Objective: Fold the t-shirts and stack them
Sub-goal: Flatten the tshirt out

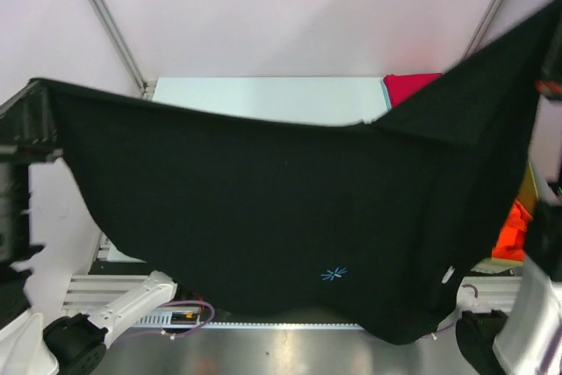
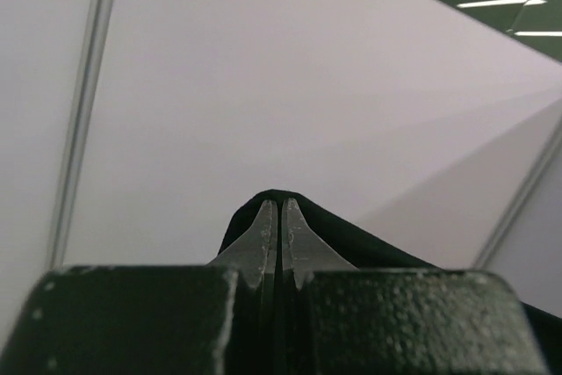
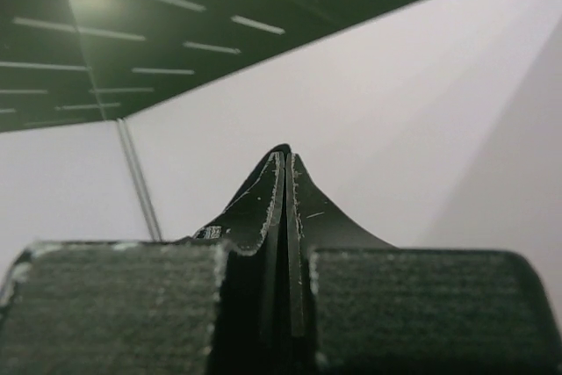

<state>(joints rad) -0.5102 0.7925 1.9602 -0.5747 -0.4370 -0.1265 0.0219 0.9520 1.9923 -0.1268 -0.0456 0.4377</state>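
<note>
- The black t-shirt [image 1: 263, 217] hangs spread in the air above the tabletop [image 1: 263, 98] — it fills most of the top view, and its lower hem sags toward the near edge.
- Its small blue asterisk mark [image 1: 334, 274] shows low on the cloth, a little right of the middle.
- The left gripper [image 2: 279, 204] is pinched tight on a fold of the black cloth, which wraps over the fingertips.
- The right gripper [image 3: 285, 160] is also pressed together on black cloth, and it holds its corner higher than the left one.
- The red t-shirt [image 1: 408, 90] lies near the far right corner of the tabletop, partly hidden by the black one.
- The orange t-shirt [image 1: 512, 230] is at the right edge — only a small part shows.
</note>
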